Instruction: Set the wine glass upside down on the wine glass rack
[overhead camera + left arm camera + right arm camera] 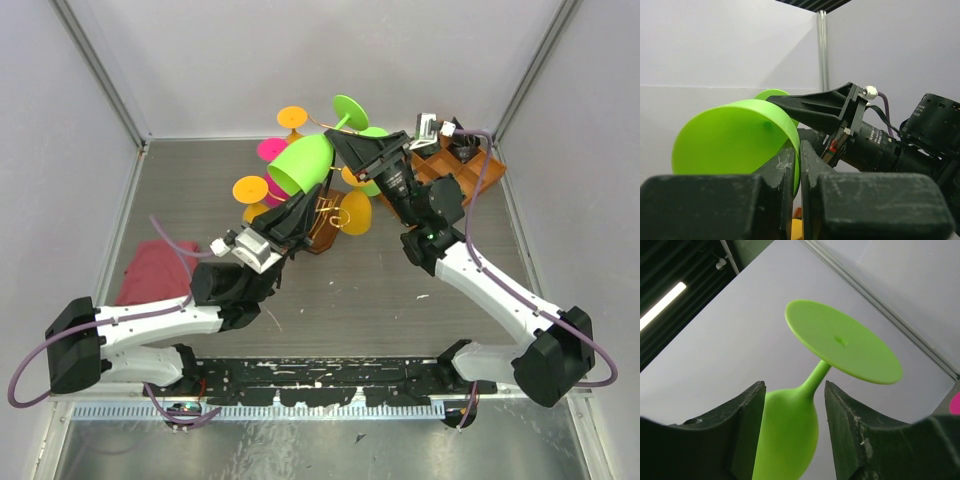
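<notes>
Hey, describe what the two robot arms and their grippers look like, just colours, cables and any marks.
Both the left arm and right arm have white links joined by chunky black joints. A thin purple cable runs along each. The left gripper and right gripper are black, with wedge-shaped fingers scuffed by pale scratches.

Left gripper (799,150) pinched nearly closed, right gripper (794,387) spread apart.

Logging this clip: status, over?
Left gripper pinches green wine glass rim. Right gripper open around its bowl. Glass tilted, aloft, not on rack. Other goblets crowd rack.
</notes>
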### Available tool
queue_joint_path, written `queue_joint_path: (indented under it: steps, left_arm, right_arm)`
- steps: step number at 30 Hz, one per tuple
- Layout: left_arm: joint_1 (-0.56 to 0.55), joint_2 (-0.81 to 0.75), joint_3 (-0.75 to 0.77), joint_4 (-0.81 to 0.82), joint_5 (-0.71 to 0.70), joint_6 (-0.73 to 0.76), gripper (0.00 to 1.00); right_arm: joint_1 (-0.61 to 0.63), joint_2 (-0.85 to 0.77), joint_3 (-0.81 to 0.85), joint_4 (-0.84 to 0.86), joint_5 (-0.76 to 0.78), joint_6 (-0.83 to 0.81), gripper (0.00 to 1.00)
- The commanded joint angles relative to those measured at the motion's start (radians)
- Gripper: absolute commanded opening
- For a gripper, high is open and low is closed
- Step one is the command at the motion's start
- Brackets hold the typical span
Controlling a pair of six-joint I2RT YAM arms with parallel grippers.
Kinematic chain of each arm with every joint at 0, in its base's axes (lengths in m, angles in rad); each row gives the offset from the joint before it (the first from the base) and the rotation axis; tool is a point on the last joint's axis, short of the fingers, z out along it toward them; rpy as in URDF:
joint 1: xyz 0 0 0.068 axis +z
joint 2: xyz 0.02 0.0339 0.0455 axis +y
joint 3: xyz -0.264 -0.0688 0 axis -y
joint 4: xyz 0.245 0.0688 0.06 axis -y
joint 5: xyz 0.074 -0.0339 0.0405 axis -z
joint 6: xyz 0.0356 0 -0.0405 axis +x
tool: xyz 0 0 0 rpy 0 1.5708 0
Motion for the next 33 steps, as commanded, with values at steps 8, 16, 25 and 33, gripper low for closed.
queue_joint_path:
  steps: [8, 16, 25, 33]
  left_arm:
    - [0.003, 0.031, 0.004, 0.107, 0.005, -0.037, 0.29]
    - [0.003, 0.040, 0.013, 0.108, 0.002, -0.037, 0.33]
    - [0.003, -0.006, -0.049, 0.095, 0.000, -0.023, 0.38]
    - [0.003, -0.128, -0.215, -0.030, 0.014, -0.029, 0.62]
  right_arm:
    - [0.025, 0.007, -0.001, 0.160, -0.025, 0.010, 0.43]
    - [0.038, 0.017, 0.000, 0.173, -0.032, -0.004, 0.22]
    - [0.039, -0.043, -0.018, 0.113, 0.017, -0.095, 0.01]
    - [0.039, -0.123, 0.070, -0.099, 0.120, -0.326, 0.01]
